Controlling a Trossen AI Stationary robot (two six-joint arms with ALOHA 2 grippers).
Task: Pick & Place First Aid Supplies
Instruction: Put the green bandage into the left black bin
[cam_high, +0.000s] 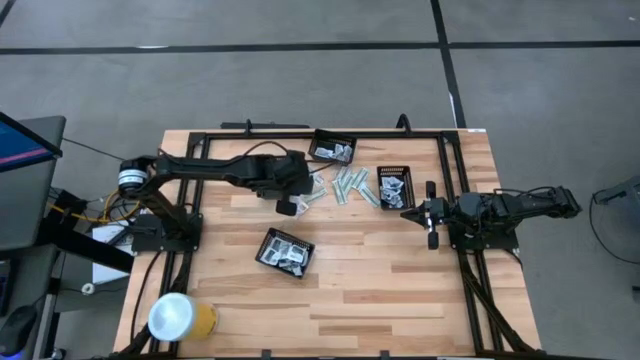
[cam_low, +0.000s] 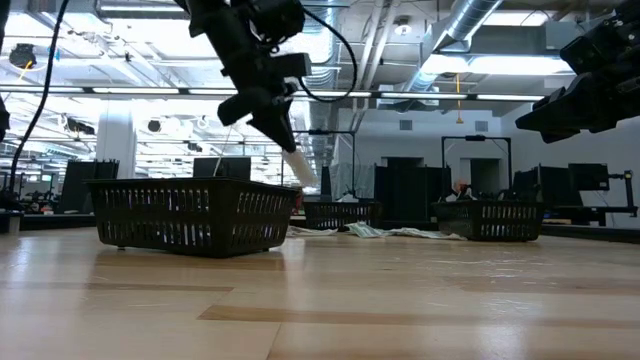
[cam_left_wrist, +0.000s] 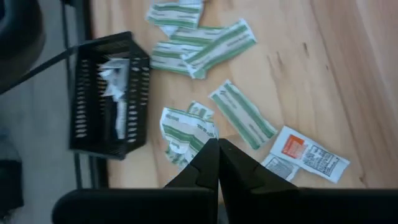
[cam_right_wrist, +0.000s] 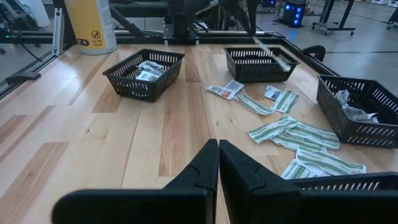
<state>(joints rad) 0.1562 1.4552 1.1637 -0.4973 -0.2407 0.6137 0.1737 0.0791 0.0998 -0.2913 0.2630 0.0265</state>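
My left gripper hangs above the table's middle, left of a loose heap of green-white strips, shut on one pale strip. More strips and a red-marked white sachet lie flat on the wood below it. Three black mesh trays hold packets: one at the far edge, one to the right, one nearer the front. My right gripper waits shut at the table's right side, with nothing in it. My left gripper pinches the pale strip by its upper end between the two fingertips. The fingers slant down from above. The strip sticks out below them, tilted, lifted clear of the table; in the left wrist view it shows crumpled right at the fingertips.
A yellow-and-white canister stands at the near left corner. Black frame rails run along the table's far and side edges. Bare wood lies across the near half of the table.
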